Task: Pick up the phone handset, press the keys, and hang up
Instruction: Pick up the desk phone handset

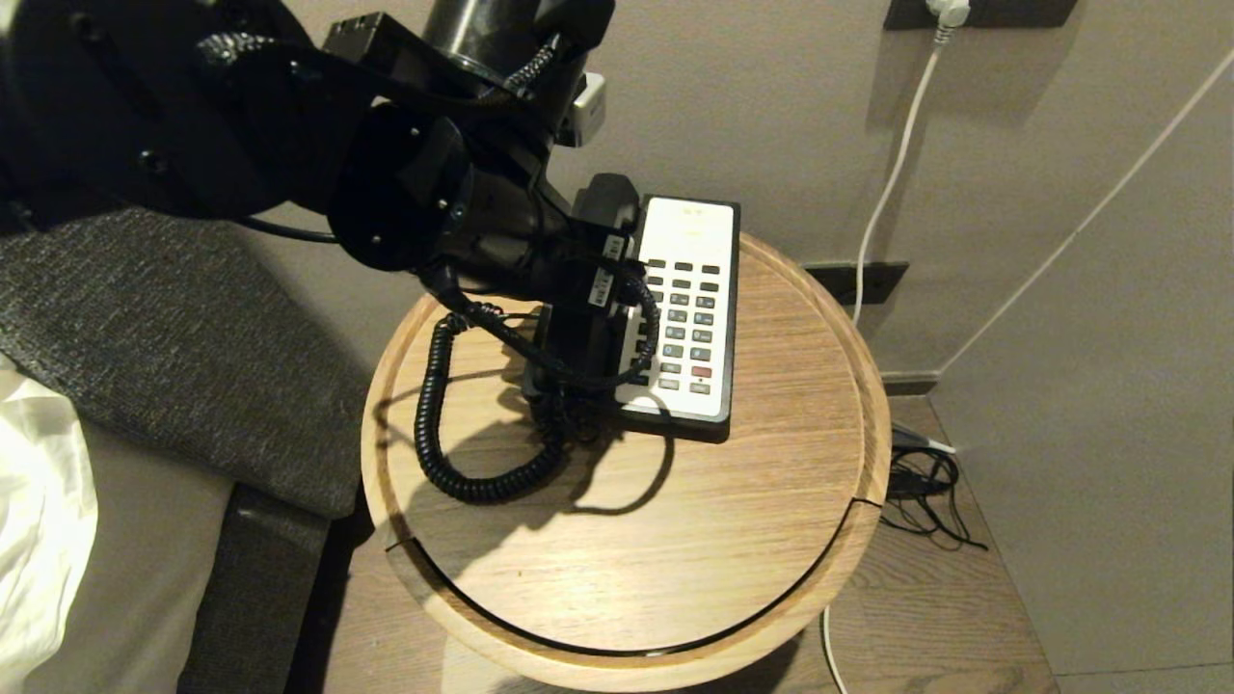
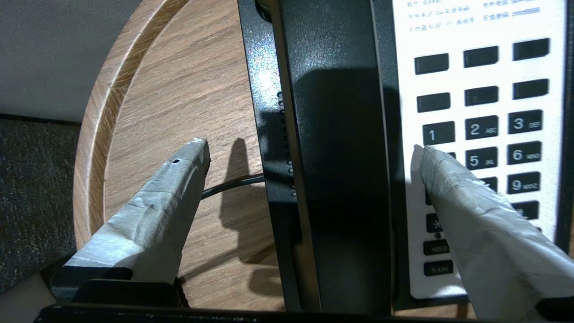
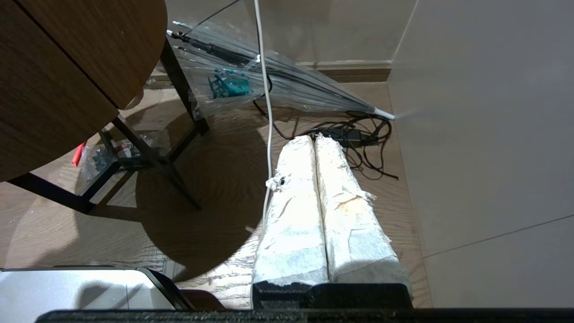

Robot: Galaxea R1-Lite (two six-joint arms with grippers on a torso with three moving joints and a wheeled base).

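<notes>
Left wrist view: left gripper spread wide astride the phone handset, which apparently rests in its cradle beside the keys; contact unclear. Head view: arm hides most of the handset. Right gripper, fingers pressed together, hangs above floor.

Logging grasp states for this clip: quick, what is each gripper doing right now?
Left gripper: open, straddling the phone handset on its base, holding nothing.
Right gripper: shut, empty, parked low over the floor.
</notes>
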